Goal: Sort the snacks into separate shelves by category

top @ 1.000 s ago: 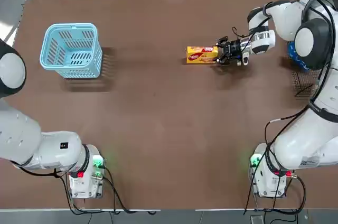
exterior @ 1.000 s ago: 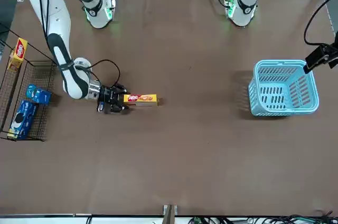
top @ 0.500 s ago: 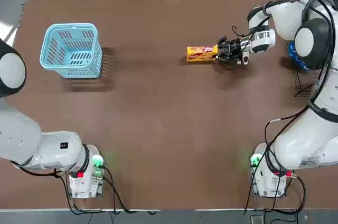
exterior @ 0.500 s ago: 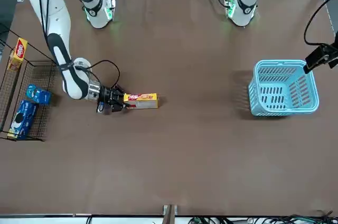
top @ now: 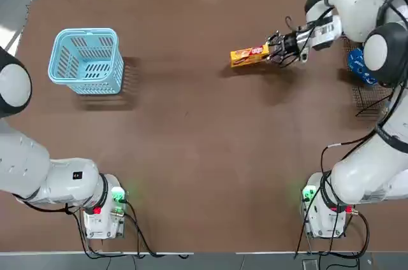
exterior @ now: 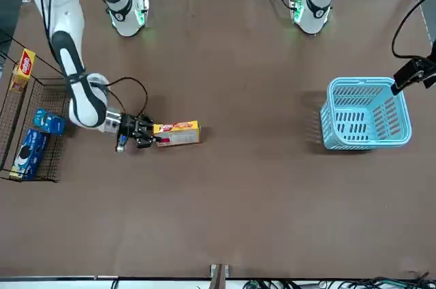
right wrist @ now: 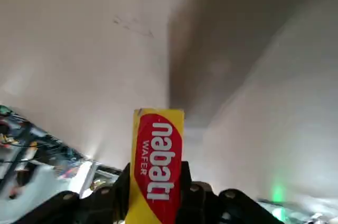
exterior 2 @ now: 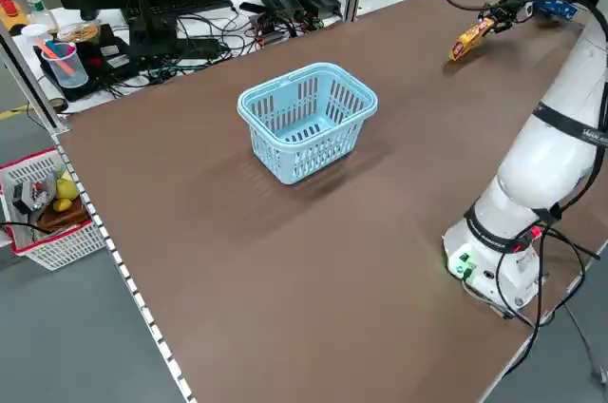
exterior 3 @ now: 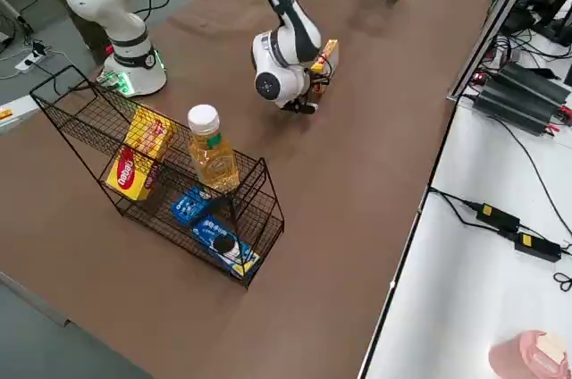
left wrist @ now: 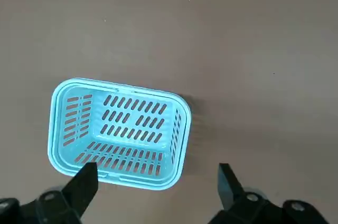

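Observation:
My right gripper (top: 275, 47) is shut on one end of a yellow-orange snack box (top: 250, 55) with a red logo and holds it tilted above the table, right of the middle at the back. The box (right wrist: 157, 166) stands between the fingers in the right wrist view and also shows in the front view (exterior: 178, 133). The wire shelves (exterior 3: 259, 191) stand at the table's right edge, with yellow boxes (exterior 3: 143, 151) on one tier and blue packets (exterior 3: 190, 205) lower down. My left gripper (left wrist: 156, 182) hangs open high above the basket.
A light blue slotted basket (top: 86, 60) stands at the back left with nothing in it. A bottle of amber liquid (exterior 3: 212, 151) stands on the rack. Cables and power bricks lie beyond the table's far edge.
The right gripper closed on the box's end, lifted it off the table and carried it a little toward the back, tilted. The left arm has not moved.

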You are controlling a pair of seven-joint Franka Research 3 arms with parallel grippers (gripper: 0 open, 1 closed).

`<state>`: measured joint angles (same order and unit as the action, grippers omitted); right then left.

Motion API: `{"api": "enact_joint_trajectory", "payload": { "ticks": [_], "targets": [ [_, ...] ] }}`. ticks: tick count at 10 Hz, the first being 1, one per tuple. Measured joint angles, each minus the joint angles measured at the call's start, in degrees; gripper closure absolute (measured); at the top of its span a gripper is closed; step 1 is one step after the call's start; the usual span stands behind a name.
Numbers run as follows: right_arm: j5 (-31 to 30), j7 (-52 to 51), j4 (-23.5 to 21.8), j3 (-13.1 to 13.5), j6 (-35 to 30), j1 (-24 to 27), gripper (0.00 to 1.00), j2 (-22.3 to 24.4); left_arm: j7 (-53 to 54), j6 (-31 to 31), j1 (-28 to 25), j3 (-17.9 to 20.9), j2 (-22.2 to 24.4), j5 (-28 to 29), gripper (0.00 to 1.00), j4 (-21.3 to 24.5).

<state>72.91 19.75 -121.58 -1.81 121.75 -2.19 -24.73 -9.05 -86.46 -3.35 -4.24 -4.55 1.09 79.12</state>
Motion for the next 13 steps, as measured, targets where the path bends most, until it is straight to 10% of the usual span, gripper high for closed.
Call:
{"api": "enact_joint_trajectory", "payload": {
  "ticks": [13],
  "targets": [
    [-81.52,-6.08,25.20,1.12,-18.88,5.27,0.63,8.91,0.00,0.00,0.14,-0.40,0.00,0.00,0.00,-0.06]
  ]
}}
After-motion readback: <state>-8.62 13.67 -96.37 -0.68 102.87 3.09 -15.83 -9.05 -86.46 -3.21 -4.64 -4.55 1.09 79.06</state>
